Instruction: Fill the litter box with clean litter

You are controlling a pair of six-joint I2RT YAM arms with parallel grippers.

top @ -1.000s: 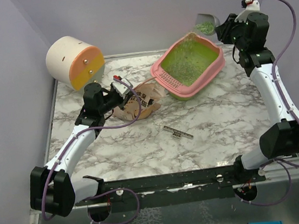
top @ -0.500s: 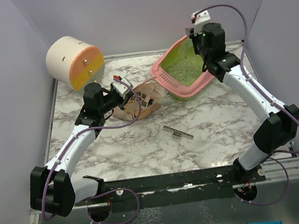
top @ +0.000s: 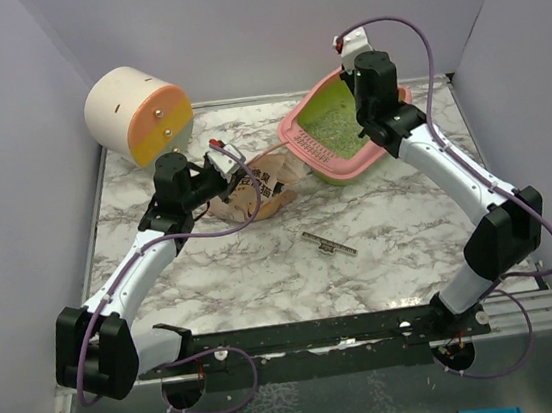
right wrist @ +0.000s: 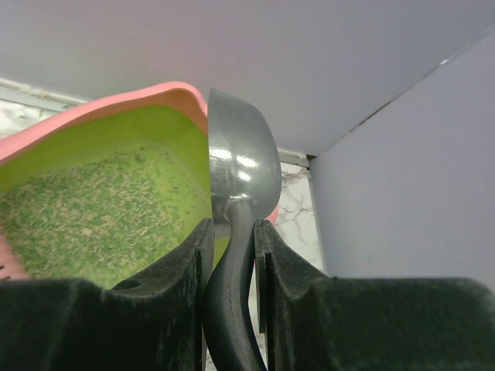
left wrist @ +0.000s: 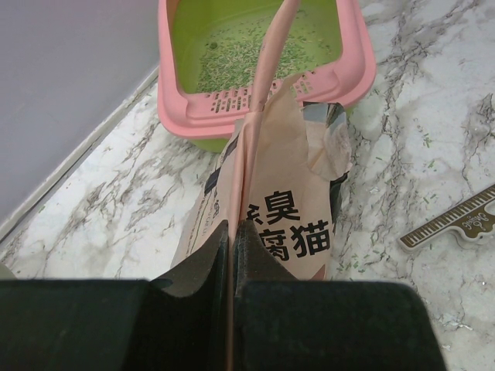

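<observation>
Two tools, both closed. My left tool [left wrist: 232, 236] pinches the bag [left wrist: 290, 201] by its thin, crinkled top edge, which is soft and likely to sag. Further right, the litter box [top: 294, 132] sits at the table's [top: 213, 265] far side, litter [right wrist: 85, 216] thinly covering its floor (loose, light, easily spilled). My right tool [right wrist: 230, 232] clamps the scoop [right wrist: 240, 162] by its stiff handle.

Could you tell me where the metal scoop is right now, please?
In the right wrist view, the scoop is clamped by its handle in the jaws of the right gripper, its bowl on edge over the rim of the litter box.
</observation>
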